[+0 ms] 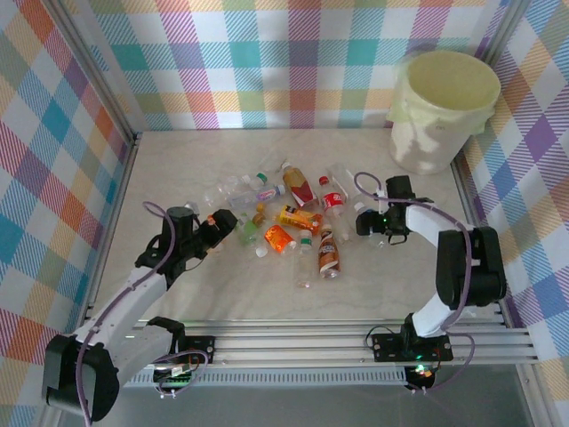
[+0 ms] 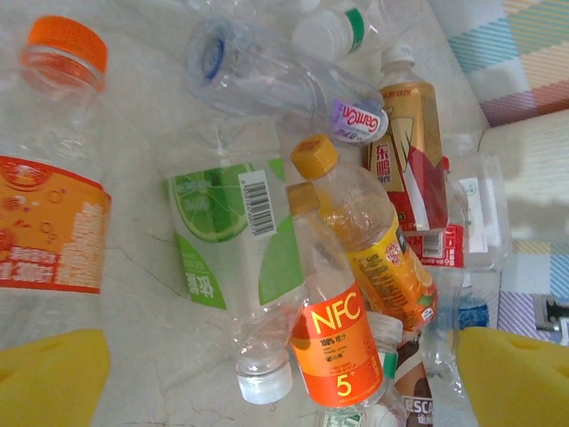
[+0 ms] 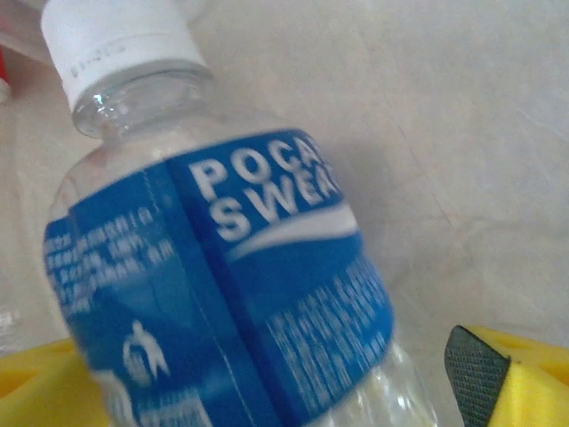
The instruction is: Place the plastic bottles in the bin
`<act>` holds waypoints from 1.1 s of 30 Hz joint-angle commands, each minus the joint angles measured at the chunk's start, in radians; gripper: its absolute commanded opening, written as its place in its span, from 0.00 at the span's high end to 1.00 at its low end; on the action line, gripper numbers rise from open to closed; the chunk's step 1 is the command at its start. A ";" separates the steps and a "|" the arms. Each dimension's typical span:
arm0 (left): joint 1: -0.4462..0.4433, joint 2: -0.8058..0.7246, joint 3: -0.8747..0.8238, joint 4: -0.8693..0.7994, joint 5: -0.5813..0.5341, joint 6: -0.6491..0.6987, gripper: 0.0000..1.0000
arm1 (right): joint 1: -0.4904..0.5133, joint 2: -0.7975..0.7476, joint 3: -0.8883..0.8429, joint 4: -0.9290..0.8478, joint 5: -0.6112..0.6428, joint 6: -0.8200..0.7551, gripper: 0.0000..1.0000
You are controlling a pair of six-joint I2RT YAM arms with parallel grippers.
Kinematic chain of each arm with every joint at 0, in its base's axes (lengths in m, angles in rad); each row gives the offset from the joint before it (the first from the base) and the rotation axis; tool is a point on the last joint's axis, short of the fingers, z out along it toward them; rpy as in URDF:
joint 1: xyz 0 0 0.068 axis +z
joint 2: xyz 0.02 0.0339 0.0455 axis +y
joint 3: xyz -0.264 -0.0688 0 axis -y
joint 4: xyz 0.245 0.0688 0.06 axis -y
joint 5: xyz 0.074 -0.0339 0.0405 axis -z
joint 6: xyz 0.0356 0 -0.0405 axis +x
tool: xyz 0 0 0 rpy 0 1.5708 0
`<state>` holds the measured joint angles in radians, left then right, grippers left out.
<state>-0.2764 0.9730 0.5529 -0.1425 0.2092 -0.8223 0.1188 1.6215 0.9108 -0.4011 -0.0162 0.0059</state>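
L gripper (image 1: 222, 224): wide open, holds nothing. Its yellow pads (image 2: 49, 378) sit in the 2 lower corners of the wrist view, well apart.
Betw. L pads: NFC bottle (image 2: 338, 342), orange label, lying on its side. Just beside it is a clear lime-label bottle (image 2: 231, 236) w/ a white cap. No pad contact visible on either.
Around L gripper: orange-cap bottle (image 2: 49, 213) w/ orange label off to 1 side. A yellow-cap juice bottle (image 2: 378, 240) lies against the NFC bottle. A red-and-gold bottle (image 2: 413, 142) and a clear purple-label bottle (image 2: 284, 84) lie further out.
R gripper (image 1: 372, 224): open, jaws straddling 1 bottle, not clamped. A thin gap shows betw. the black-faced pad (image 3: 476, 374) and the bottle's side. Contact on the other finger: can't tell.
In R jaws: Pocari Sweat bottle (image 3: 222, 267), clear w/ blue label and white cap (image 3: 116, 40). It is tilted in the wrist view, w/ the table surface right behind it.
Pile: bottles (image 1: 293, 213), approx 12, lying loose mid-table betw. the 2 grippers, many touching. Caps are white, red, green and orange.
Bin (image 1: 427, 133): cream-yellow, upright, at the far R corner of the table. It stands well apart from the pile and from the L gripper, but close to the R gripper.
Bin contents: can't tell from the top view.
Table (image 1: 222, 294): pale marbled top, w/ checked walls (image 1: 267, 53) on 3 sides.
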 commanded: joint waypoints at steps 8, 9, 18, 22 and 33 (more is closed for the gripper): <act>-0.102 0.094 0.098 0.133 -0.031 0.017 0.00 | 0.016 0.009 -0.019 0.077 0.084 -0.025 0.31; -0.115 0.107 0.109 0.143 -0.036 0.014 0.00 | 0.016 -0.010 -0.031 0.085 0.089 -0.026 0.33; -0.219 0.221 0.189 0.253 -0.096 -0.013 0.00 | 0.017 -0.264 -0.105 0.191 0.064 0.086 0.46; -0.243 0.265 0.200 0.324 -0.087 -0.039 0.00 | 0.016 -0.355 -0.090 0.297 0.009 0.207 0.48; -0.259 0.346 0.202 0.387 -0.082 -0.077 0.00 | -0.001 -0.231 0.189 0.544 0.060 0.392 0.49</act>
<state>-0.5224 1.3132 0.7437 0.1902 0.1368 -0.8761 0.1261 1.3376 0.9970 0.0051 0.0223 0.3355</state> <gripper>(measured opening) 0.998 0.583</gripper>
